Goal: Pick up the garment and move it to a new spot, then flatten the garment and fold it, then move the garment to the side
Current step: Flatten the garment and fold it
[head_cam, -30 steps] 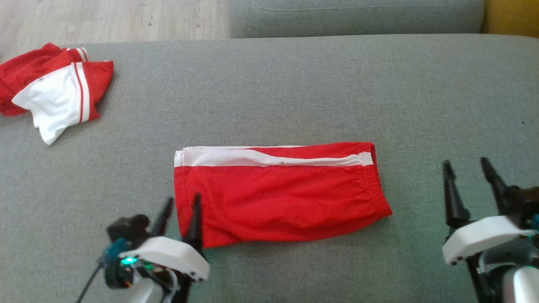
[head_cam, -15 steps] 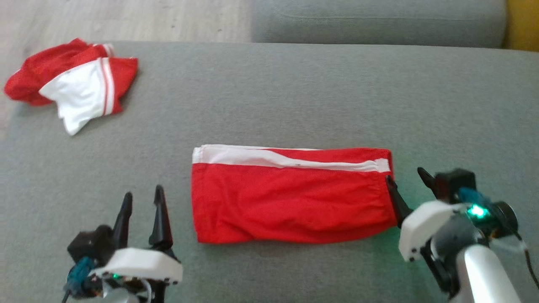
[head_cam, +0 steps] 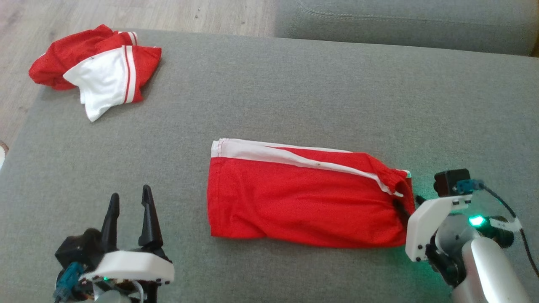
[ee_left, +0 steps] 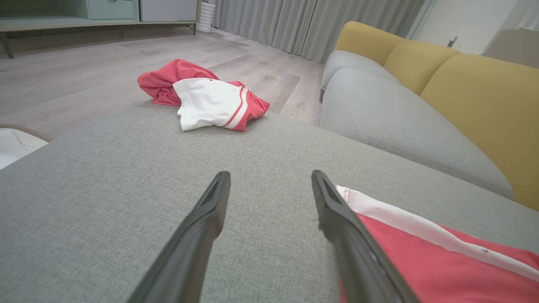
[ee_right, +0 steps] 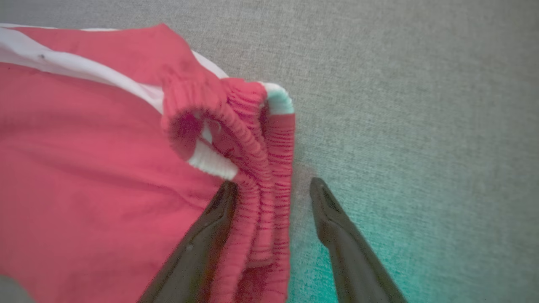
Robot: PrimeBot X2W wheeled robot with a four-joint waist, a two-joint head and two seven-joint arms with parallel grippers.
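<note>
**Closing on the waistband before we slide the shorts aside**

At 7 o'clock in the head view our left end effector (head_cam: 129,191) rests empty, fingers apart, near the garment's hem end. A second, crumpled pair of shorts (head_cam: 101,67) lies at 10 o'clock, well apart from the work. The garment (head_cam: 303,198), red shorts folded lengthwise, lies on the grey cushion (head_cam: 294,84) from centre toward 4 o'clock. There our right end effector (ee_right: 273,183) has its fingers apart, straddling the elastic waistband (ee_right: 252,139): one finger against the cloth, the other over bare cushion. The elastic is bunched at that end.

We judge the folding done and the sideways move about to start. To do it well, we should close on every stacked layer of elastic, not the top one alone, then lift little and drag low and steady. A thin bite could let the lower layers trail and open the fold.
</note>
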